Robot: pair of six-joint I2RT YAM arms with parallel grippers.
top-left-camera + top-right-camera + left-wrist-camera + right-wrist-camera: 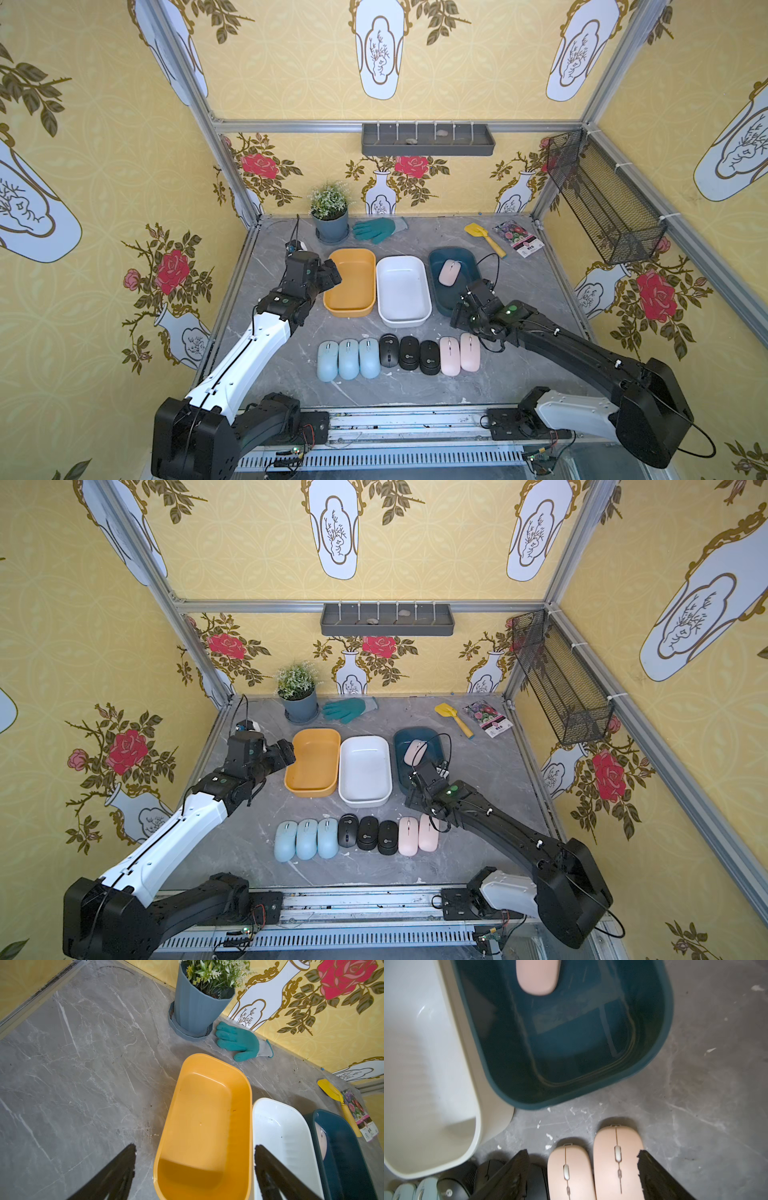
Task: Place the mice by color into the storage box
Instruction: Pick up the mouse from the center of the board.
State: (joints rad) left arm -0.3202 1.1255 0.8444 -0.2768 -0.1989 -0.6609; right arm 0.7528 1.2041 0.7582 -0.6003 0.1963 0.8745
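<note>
Three storage boxes stand side by side: orange [349, 309], white [402, 321] and dark teal [451, 250]. One pink mouse [449, 272] lies in the teal box. In front of the boxes is a row of three pale blue mice [348, 358], three black mice [409, 352] and two pink mice [450, 355]. My right gripper [583, 1153] hovers open above the two pink mice [617, 1157], touching neither. My left gripper [195, 1147] is open and empty over the near left end of the orange box [203, 1115].
Along the back wall stand a potted plant [330, 216], a green glove [378, 228], a yellow trowel [484, 237] and a seed packet [519, 239]. A wire basket [602, 203] hangs on the right wall. A grey shelf [428, 139] hangs at the back.
</note>
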